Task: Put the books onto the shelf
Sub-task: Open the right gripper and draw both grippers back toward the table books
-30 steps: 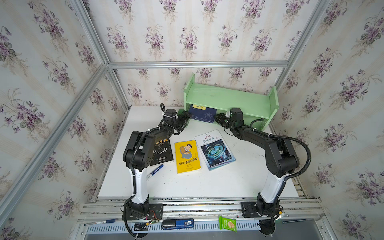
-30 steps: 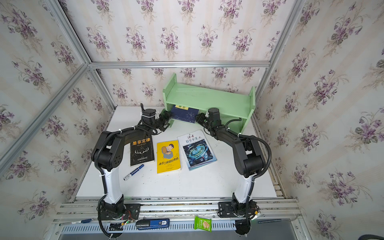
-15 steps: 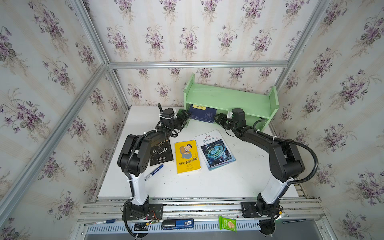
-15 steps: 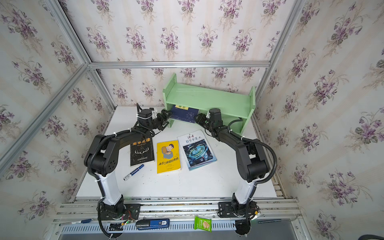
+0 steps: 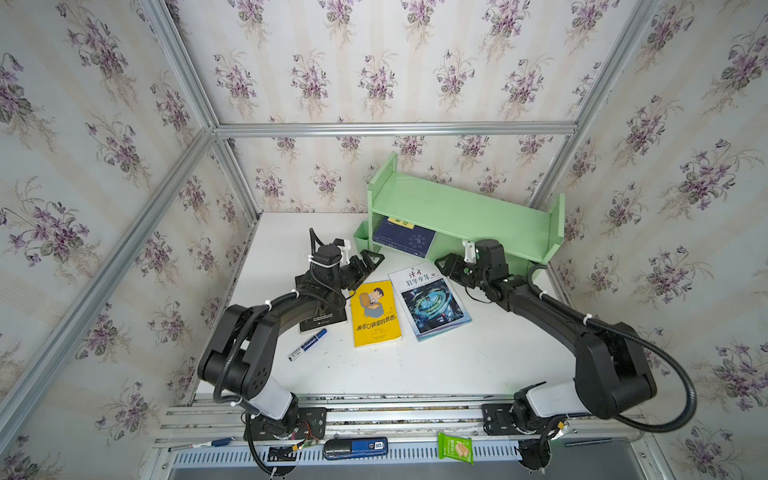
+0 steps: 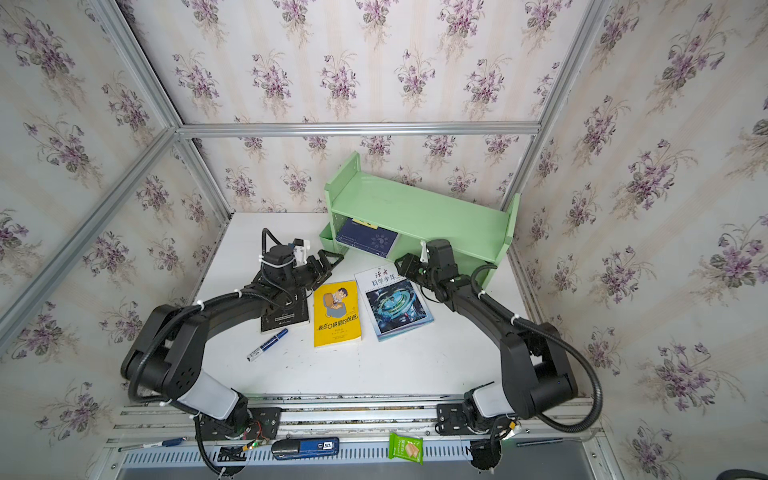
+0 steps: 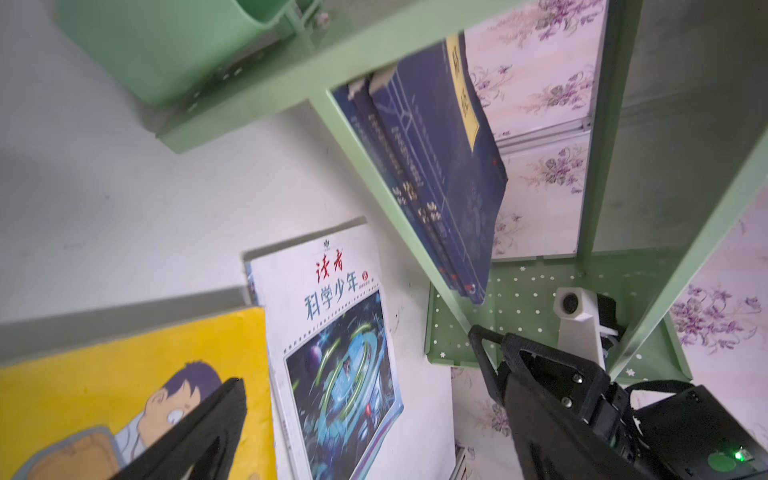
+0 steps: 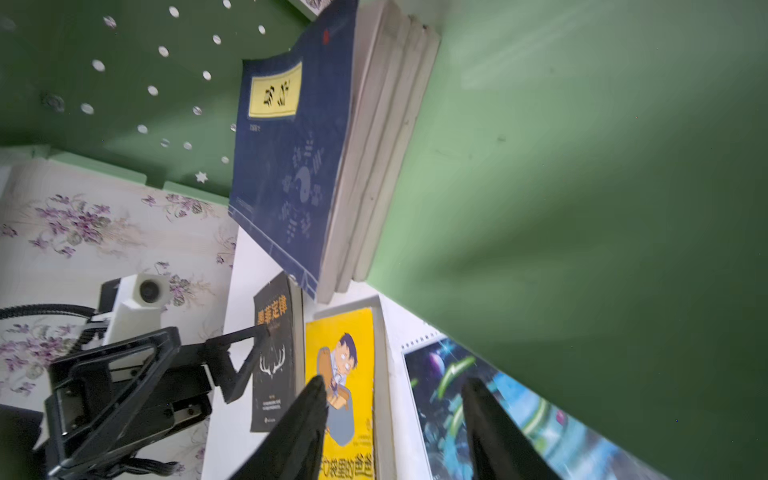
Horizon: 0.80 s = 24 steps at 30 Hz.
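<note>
Hovering low over the white worktop (image 5: 436,365), the left end effector (image 5: 371,261) points at the shelf's near left corner, just beside the small green cup (image 5: 360,241), its jaws wide apart and gripping nothing. Its arm lies across the black antler book (image 5: 322,318), which rests flat on the worktop with a blue marker (image 5: 307,344) near its front edge. Next along are the yellow cartoon-man book (image 5: 376,316) and the white-blue swirl book (image 5: 432,301), both flat, face up and side by side in front of the shelf (image 5: 465,210). Only the navy books (image 5: 405,239) are shelved: they lie stacked flat at the left end of the lower tier (the top cover shows a yellow title label), their front edge sitting behind the tier's lip. On the right, the right end effector (image 5: 442,264) hangs by the swirl book's far corner, facing the navy stack, its jaws apart with nothing between them. The upper tier is bare.
</note>
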### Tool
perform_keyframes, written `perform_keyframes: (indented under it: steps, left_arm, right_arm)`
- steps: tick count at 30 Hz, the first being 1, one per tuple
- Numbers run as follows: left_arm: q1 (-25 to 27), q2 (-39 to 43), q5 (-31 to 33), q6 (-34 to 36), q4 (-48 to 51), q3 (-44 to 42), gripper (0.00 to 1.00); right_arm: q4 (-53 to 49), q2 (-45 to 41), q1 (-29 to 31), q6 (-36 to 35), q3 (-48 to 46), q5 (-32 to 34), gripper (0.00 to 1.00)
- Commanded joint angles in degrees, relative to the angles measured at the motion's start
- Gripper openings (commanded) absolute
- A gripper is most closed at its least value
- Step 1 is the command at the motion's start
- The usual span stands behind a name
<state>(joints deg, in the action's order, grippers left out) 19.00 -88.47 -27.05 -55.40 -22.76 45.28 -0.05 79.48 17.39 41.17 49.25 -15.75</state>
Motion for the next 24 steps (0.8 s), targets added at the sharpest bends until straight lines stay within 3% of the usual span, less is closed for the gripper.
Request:
perform_keyframes:
  steps: [1,6,16,24]
  left_arm:
    - [0.1,3.1,1.1,5.5,4.2,-1.4,0.99]
    - [0.3,6.0,1.2,6.4,5.9,-3.2,0.99]
    - [0.5,5.8,0.4,5.5,5.4,-4.0,0.99]
    - [0.5,4.6,-0.3,4.9,4.6,-3.0,0.99]
  right_arm:
    - [3.9,-3.4,0.0,-6.7,-0.6,5.4,0.56]
    - [4.7,-4.5,0.0,-6.4,-2.1,3.5,0.58]
    - [5.8,-3.0,0.0,-0.6,-2.0,-7.2,0.58]
    - [8.2,-3.9,0.0,10.1,-5.4,-14.0,0.61]
